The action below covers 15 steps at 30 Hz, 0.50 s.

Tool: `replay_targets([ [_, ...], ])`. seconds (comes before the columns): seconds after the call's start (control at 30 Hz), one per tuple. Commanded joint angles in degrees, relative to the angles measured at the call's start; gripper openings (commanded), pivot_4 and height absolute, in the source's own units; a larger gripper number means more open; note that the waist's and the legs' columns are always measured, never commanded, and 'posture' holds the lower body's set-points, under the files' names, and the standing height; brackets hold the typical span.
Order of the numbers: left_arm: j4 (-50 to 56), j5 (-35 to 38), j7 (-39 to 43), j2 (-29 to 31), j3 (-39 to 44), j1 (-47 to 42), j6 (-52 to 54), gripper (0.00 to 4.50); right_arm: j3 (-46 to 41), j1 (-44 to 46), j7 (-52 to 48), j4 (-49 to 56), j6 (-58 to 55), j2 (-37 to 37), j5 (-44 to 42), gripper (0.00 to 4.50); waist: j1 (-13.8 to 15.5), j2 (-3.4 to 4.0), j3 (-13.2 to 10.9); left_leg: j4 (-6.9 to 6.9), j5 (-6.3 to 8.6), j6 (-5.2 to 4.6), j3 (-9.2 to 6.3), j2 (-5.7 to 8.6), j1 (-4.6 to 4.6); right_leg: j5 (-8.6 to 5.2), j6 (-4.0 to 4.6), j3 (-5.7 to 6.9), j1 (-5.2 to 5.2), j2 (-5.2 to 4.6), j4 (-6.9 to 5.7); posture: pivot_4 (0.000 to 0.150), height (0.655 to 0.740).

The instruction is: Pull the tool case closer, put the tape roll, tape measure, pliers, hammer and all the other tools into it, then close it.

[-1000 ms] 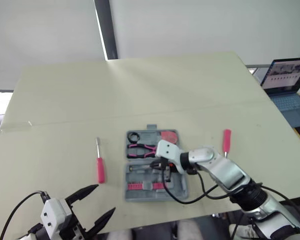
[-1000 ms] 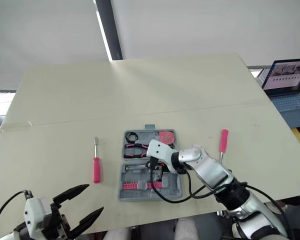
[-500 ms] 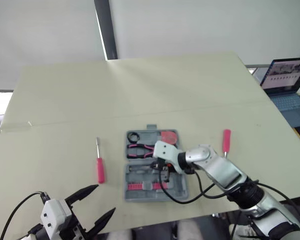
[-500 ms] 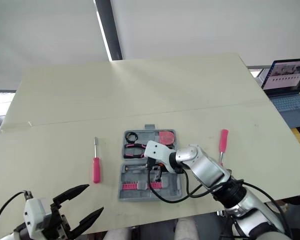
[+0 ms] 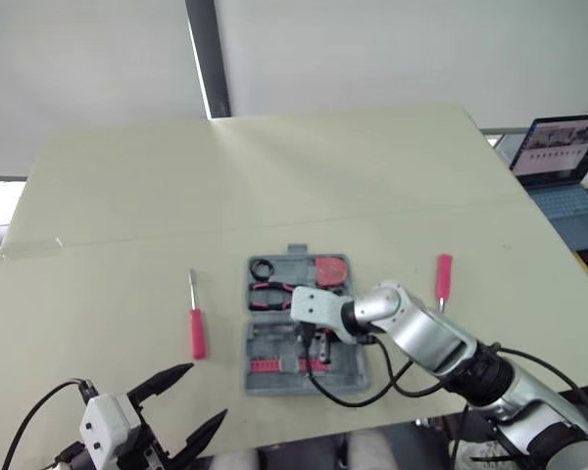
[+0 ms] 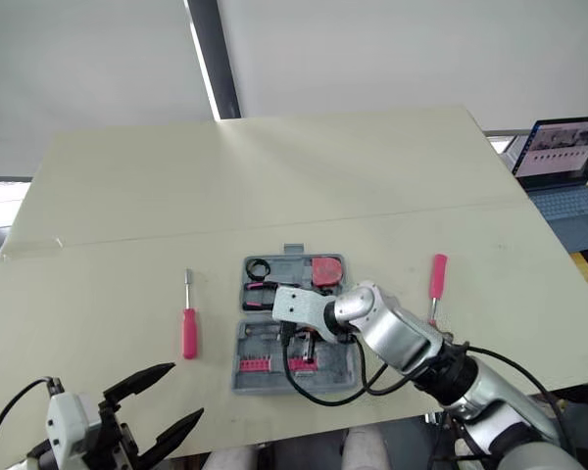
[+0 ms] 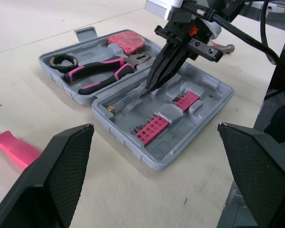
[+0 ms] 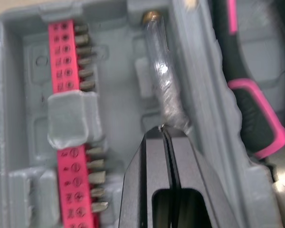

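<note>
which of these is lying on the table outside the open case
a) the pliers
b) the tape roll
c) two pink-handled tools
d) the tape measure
c: one pink screwdriver lies on the table to the left of the tool case and a hammer to its right, while the pliers, tape measure and tape roll sit inside it.

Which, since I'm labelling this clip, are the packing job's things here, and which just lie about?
Job's things:
tool case, open on the table
tape roll, tape measure and pliers, in its far half
bit strips, in its near half
red screwdriver, on the table to its left
pink-handled tool, on the table to its right

Lying about:
laptop, beyond the table's right edge
</note>
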<state>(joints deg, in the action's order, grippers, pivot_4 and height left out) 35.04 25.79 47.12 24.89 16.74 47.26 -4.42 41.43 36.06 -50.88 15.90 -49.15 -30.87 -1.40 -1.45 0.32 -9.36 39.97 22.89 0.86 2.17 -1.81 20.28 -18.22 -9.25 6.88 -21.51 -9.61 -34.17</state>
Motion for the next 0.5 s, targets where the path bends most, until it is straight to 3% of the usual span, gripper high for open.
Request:
replay_targets([
  [0.03,-0.11,-0.36,0.37,-0.5,-0.46,1.48,-1.62,4.5,2.64,-0.45,-0.85,-1.4,-2.53,-0.38,1.46,0.03,0.03,0.0,0.03,0.0,0.0,0.0,0.0,0.0,0.0,0.0,0.0,0.0,0.01,0.0,0.0,0.15,0.7373],
  [0.27,-1.2,-0.57,0.62,-0.76,-0.72,1.9,-3.03,4.5,-0.07,0.09,-2.23,-1.2,-2.16,0.49,-0.82,0.03,0.01,0.0,0.06,0.0,0.0,0.0,-0.01,0.0,0.0,0.0,0.0,0.01,0.01,0.0,0.0,0.15,0.7373],
  [0.5,-2.43,-0.02,1.13,-0.62,-0.83,1.66,-4.16,4.5,-9.03,-1.04,-5.86,4.61,-5.4,-0.59,-9.42,0.03,0.01,0.03,0.03,0.0,0.0,0.0,-0.01,0.0,0.03,0.0,0.0,0.01,0.0,0.0,0.02,0.15,0.7373],
])
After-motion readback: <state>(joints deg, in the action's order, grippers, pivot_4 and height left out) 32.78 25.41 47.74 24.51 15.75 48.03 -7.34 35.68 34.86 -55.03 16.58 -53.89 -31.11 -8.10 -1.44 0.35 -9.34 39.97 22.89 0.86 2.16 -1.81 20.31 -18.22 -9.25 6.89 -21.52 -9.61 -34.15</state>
